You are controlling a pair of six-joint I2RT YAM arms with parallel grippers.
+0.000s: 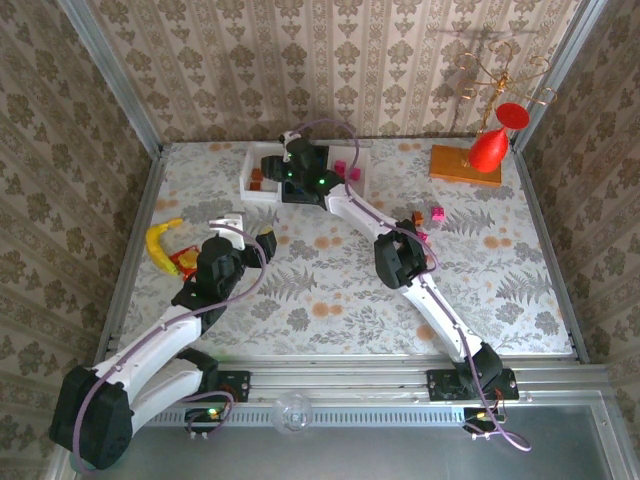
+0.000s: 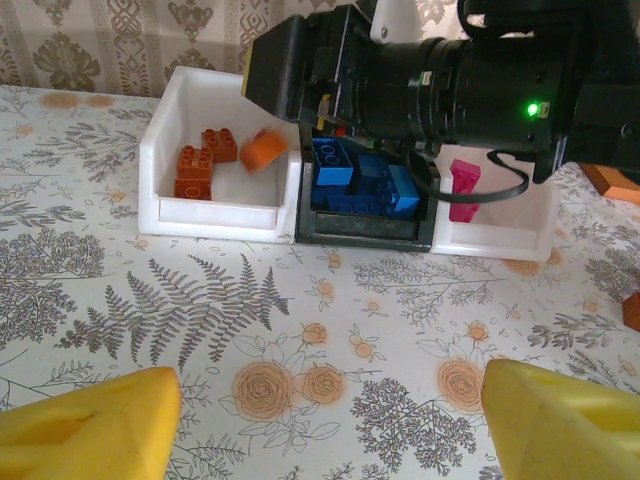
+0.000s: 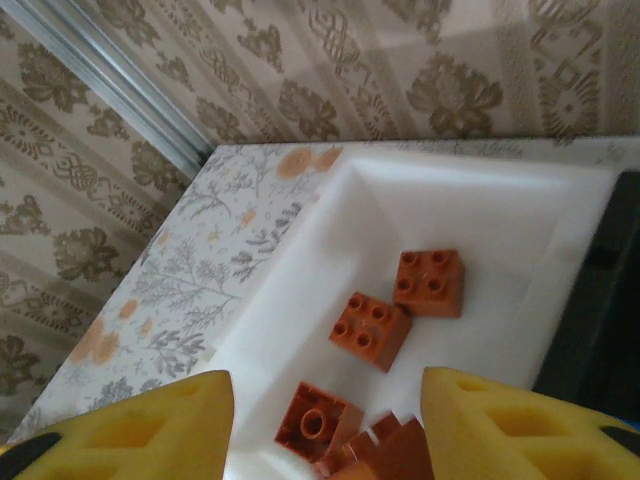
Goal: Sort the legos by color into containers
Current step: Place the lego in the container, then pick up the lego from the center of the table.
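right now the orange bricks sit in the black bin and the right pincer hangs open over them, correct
Not the black bin: the right wrist view shows the orange bricks sit in a white bin. The right pincer does hang open over them.

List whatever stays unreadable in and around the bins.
- Left wrist view: orange brick at the left white bin is blurred; landed or falling, unclear.
- Left wrist view: right arm covers the rear of the black bin.
- Right wrist view: bottom edge crops the nearest orange-brown bricks.
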